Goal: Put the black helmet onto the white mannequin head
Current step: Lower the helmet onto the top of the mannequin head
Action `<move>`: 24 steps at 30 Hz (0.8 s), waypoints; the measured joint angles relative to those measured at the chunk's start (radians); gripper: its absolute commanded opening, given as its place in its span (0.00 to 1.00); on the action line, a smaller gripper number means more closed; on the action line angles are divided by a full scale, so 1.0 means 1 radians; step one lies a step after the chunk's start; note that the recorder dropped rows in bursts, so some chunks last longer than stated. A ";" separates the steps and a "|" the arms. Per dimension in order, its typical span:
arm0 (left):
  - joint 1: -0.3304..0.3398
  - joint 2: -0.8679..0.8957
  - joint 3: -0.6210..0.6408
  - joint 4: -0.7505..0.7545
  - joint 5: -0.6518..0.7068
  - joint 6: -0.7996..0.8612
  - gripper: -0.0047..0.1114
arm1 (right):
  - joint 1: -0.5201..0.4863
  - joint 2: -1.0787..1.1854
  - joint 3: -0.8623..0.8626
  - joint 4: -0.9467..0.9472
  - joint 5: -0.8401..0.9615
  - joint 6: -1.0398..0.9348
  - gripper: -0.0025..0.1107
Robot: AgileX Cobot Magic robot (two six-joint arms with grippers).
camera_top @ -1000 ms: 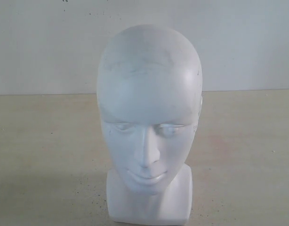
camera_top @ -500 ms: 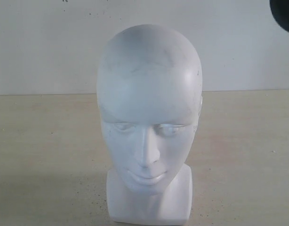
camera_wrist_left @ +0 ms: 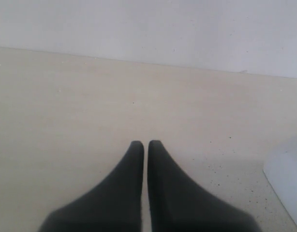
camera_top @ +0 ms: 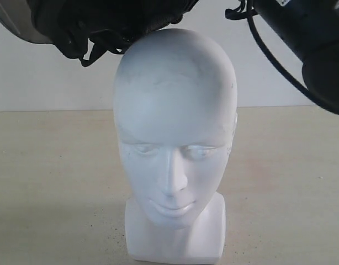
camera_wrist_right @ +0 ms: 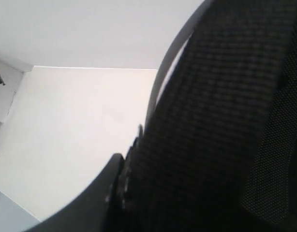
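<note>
You have bare table open on both sides of the head, which stands in the middle as the one upright obstacle. Above it the room is tight: the helmet fills the upper left, and its padded rim sits at the crown, seemingly touching. The right arm and its cable block the upper right. The wall closes the back. Your left gripper has clear table ahead, with the head near on one side.

exterior close, facing mannequin head
</note>
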State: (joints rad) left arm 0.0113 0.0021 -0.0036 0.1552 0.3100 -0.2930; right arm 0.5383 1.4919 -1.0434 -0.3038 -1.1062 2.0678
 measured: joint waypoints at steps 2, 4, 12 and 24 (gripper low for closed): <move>0.000 0.000 0.000 0.000 0.000 0.000 0.08 | 0.000 0.000 0.000 0.000 0.000 -0.024 0.02; 0.000 0.000 0.000 0.000 0.000 0.000 0.08 | 0.000 -0.017 0.000 0.000 0.002 -0.046 0.02; 0.000 0.000 0.000 0.000 0.000 0.000 0.08 | 0.000 -0.064 0.110 -0.010 -0.013 -0.115 0.02; 0.000 0.000 0.000 0.000 0.000 0.000 0.08 | -0.052 -0.142 0.209 -0.051 -0.031 -0.138 0.02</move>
State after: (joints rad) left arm 0.0113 0.0021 -0.0036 0.1552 0.3100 -0.2930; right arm 0.4863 1.3500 -0.8345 -0.3553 -1.1367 1.9297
